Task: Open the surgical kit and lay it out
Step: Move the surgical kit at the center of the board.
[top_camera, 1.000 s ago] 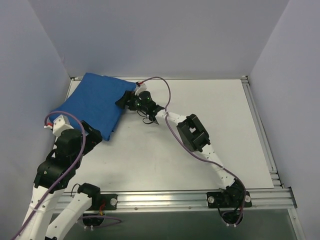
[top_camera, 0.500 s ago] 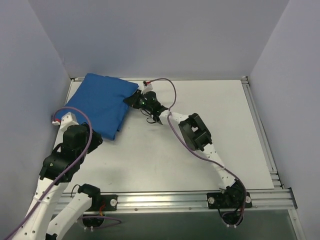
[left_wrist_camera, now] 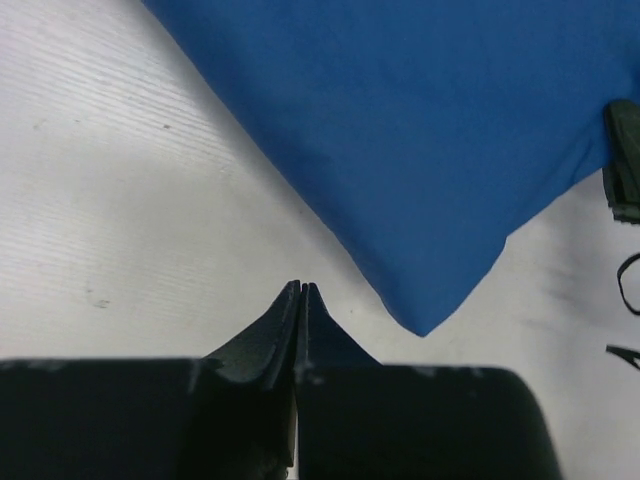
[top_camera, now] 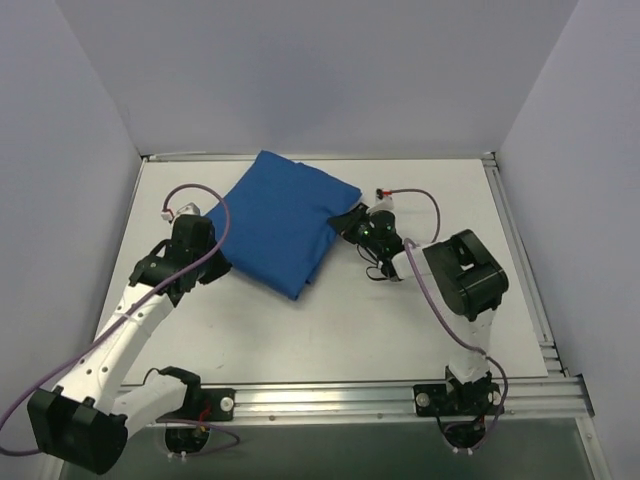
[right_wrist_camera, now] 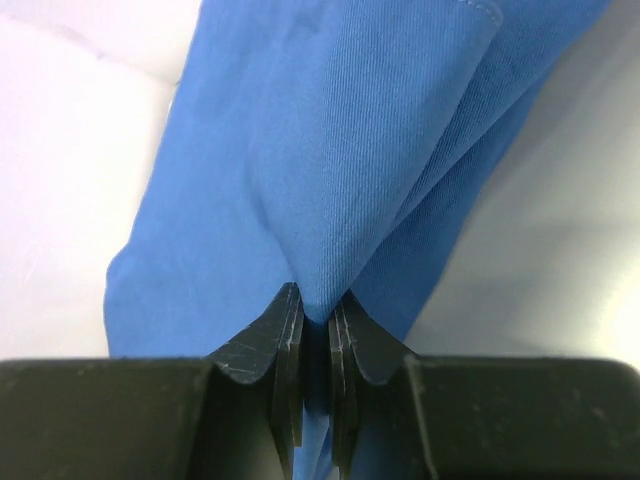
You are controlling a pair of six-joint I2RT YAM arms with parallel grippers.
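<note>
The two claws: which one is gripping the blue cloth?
The right gripper, pinching a fold of the blue cloth. The left gripper is shut empty, clear of it.

Diffuse, even light; top view sharp. Right wrist view: table (right_wrist_camera: 60,120) washed out at 10 o'clock, black fingers (right_wrist_camera: 268,345) underexposed.

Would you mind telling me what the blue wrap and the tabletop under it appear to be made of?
The blue wrap looks like woven cotton-type cloth, matte: fine diagonal twill ribs, soft folds and a stitched hem show. The tabletop looks like hard white matte board, perhaps painted or laminated; faint parallel streaks mark it.
</note>
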